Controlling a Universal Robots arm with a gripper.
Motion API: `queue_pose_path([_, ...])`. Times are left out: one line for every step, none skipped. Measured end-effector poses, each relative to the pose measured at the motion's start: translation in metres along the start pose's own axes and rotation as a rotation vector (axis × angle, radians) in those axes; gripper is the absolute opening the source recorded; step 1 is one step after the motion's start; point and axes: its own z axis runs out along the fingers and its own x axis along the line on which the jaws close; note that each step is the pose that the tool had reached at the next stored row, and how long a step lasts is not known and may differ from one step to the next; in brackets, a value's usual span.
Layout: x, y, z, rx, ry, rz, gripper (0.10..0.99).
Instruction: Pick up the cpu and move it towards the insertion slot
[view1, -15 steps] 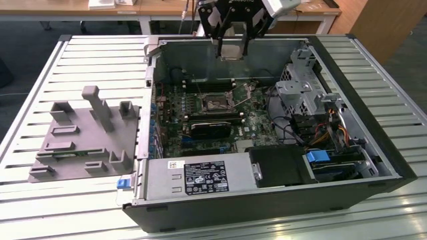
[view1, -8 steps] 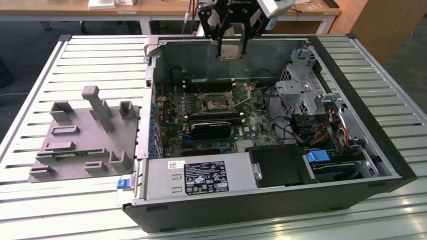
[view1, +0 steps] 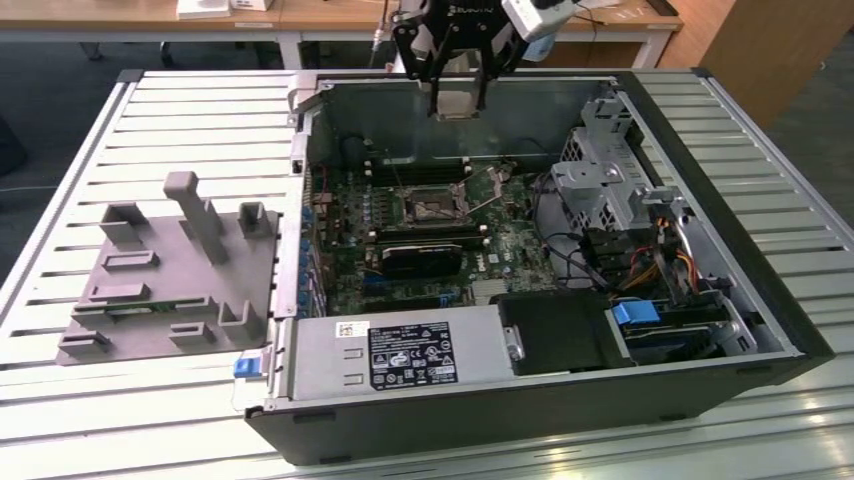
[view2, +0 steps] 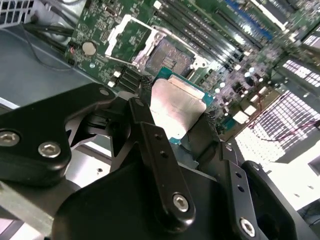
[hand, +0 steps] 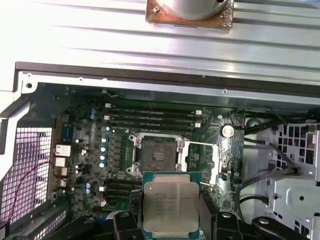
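The cpu, a flat square chip with a silvery top and green rim, is clamped between my black fingers; it also shows as cpu in the second wrist view. My gripper hangs over the far wall of the open computer case in the exterior view, shut on the cpu. The insertion slot, a square socket with a shiny frame and dark centre, lies open on the motherboard below, a short way from the chip. In the exterior view the insertion slot sits mid-board, nearer than the gripper.
The open case lies on a slatted metal table. A grey holder block with upright pegs stands at the exterior view's left. A power supply, cables and a drive cage crowd the case. Long black memory slots run beside the socket.
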Motion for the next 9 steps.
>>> queue_pose_path([0.0, 0.0022, 0.0013, 0.0, 0.0, -0.001, 0.537])
queue_pose_path([0.0, 0.0042, 0.0025, 0.0, 0.0001, -0.003, 0.537])
queue_pose_path([0.0, 0.0061, 0.0037, 0.0, 0.0001, -0.004, 0.537])
queue_pose_path([0.0, 0.008, 0.0048, 0.0, 0.0002, -0.005, 0.537])
queue_pose_path([0.0, 0.0099, 0.0058, 0.0, 0.0003, -0.006, 0.537])
queue_pose_path([0.0, 0.0117, 0.0066, 0.0, 0.0003, -0.007, 0.537])
queue_pose_path([-0.0001, 0.0136, 0.0073, 0.0, 0.0004, -0.008, 0.537])
queue_pose_path([-0.0002, 0.0155, 0.0079, 0.0, 0.0005, -0.009, 0.537])
queue_pose_path([-0.0004, 0.0193, 0.009, 0.0, 0.0006, -0.012, 0.537])
